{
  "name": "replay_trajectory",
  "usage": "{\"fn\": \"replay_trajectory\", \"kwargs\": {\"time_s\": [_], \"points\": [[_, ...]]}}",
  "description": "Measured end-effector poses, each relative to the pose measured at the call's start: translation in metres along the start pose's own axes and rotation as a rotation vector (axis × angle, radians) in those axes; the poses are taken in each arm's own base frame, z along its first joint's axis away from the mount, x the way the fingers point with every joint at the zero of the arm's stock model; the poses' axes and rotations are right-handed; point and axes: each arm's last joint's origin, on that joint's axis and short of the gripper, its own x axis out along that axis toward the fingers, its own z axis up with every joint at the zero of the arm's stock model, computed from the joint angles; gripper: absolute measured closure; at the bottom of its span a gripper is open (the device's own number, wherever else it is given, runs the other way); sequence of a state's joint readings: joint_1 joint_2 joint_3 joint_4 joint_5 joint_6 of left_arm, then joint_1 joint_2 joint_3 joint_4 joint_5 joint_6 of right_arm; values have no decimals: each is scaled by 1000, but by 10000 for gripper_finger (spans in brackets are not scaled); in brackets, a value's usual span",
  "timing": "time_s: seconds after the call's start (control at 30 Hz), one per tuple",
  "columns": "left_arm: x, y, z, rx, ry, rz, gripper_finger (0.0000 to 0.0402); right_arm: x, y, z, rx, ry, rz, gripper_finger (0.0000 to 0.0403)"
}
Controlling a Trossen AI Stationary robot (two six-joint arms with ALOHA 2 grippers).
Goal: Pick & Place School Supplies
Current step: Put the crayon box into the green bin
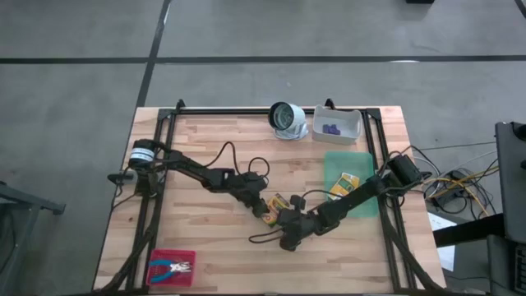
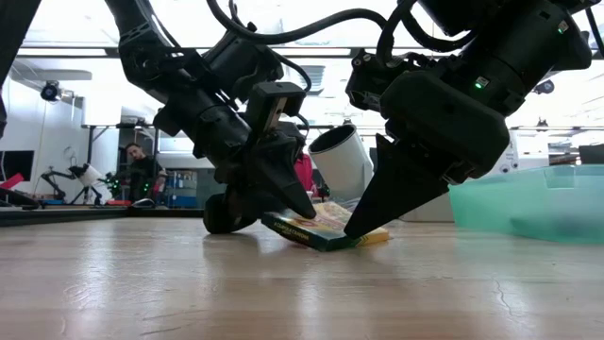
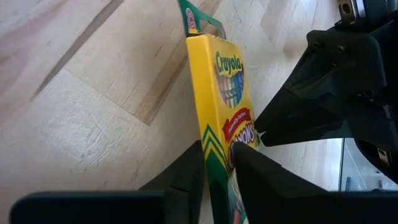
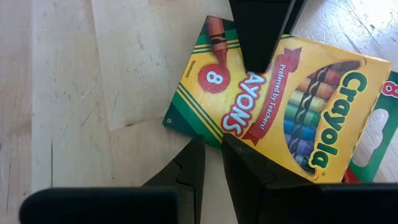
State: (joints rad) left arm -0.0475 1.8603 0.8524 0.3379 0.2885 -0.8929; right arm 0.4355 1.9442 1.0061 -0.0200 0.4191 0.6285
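Counted in the high view: two yellow-and-green cardboard crayon boxes, one between the two grippers at mid-table [image 1: 275, 205], one on the green mat [image 1: 343, 185]; a few small purple pieces [image 1: 331, 129] in the white bin [image 1: 352, 123]; one blue-handled scissor-like tool [image 1: 173, 266] in the red tray [image 1: 186, 255]; one white-grey round object [image 1: 287, 118]

Left gripper [image 3: 216, 163]: fingers narrow, closed on the edge of the mid-table crayon box [image 3: 221, 93], one finger on either face. The left wrist view shows the box edge-on between them; the other arm's dark fingertip meets the printed face just beside the far finger

Right gripper [image 4: 212, 152]: fingers nearly together, gap slim, nothing between them. The box corner [image 4: 273, 106] lies just ahead of the tips. The right wrist view shows the box front, with an "8" and drawn crayons, and a second green-edged box peeking past it

Low view [image 2: 321, 231]: only this one shows the box tilted, one end raised off the wood, both grippers' tips pressed at it from opposite sides. A person sits in the room behind

High view: too coarse for finger detail; it does place both arms converging on that one box, well apart from tray and bin
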Motion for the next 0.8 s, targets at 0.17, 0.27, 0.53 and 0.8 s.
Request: {"fn": "replay_trajectory", "kwargs": {"time_s": [0.17, 0.27, 0.53, 0.8], "points": [[0, 0, 0, -1, 5, -4, 333, 0, 0, 0, -2, -2, -2, 346], [0, 0, 0, -6, 5, -4, 336, 0, 0, 0, -4, -14, -20, 346], [0, 0, 0, -7, 4, -4, 337, -10, -2, 8, 1, -53, -34, 346], [0, 0, 0, -6, 2, -7, 337, -35, 4, 20, 16, -108, 19, 346]]}}
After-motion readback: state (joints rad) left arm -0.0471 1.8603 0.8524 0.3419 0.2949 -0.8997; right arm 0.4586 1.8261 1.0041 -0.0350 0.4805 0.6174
